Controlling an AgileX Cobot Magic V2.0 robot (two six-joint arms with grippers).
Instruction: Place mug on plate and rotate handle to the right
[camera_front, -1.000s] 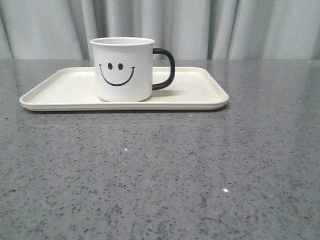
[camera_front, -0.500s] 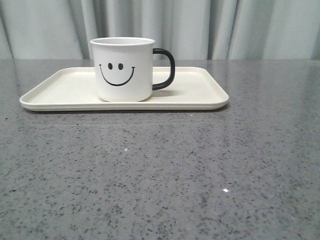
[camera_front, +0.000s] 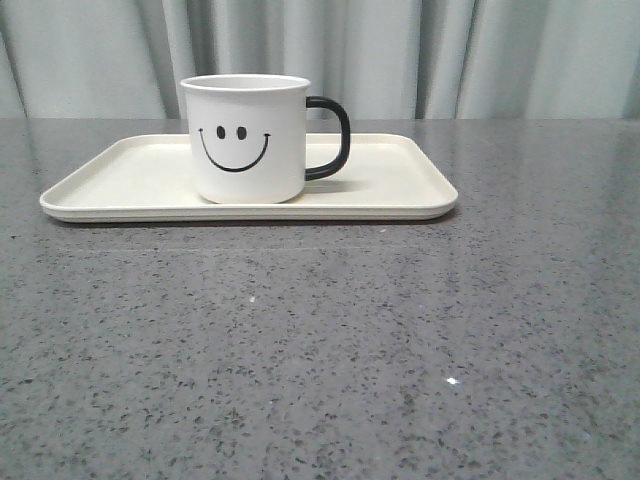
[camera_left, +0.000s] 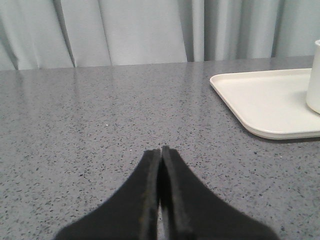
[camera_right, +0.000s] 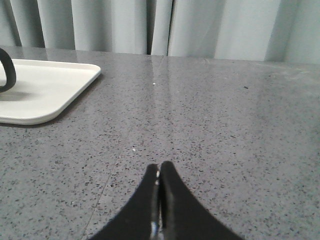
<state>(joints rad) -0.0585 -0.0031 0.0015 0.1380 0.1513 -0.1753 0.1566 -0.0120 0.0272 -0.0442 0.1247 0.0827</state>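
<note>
- We judge the task all but finished: the mug (camera_front: 248, 138) stands upright on the plate (camera_front: 400, 180), a little toward the plate's left half, with its smiley face turned to the table's near edge.
- The handle (camera_front: 333, 138) points toward the table's right edge, which is where the task wants it.
- The plate lies flat on the grey table (camera_front: 330, 350), near the far edge and somewhat left of the middle; we see nothing on it but the mug.
- We cannot see into the mug from this low angle, so we cannot say whether it holds anything.
- Our left claw (camera_left: 161, 150) is clenched with nothing between its fingers; it sits low over the table on the left side, well apart from the plate.
- Our right claw (camera_right: 160, 166) is likewise clenched on nothing, low over the table on the right side, well apart from the plate's right end.
- Neither claw appears in the front view, so both arms seem to be clear of the work.
- To end well, we would keep both claws away from the plate: a nudge to its rim could slide the mug or turn the handle off line.
- If any correction is needed, it should be only a slight twist at the handle.
</note>
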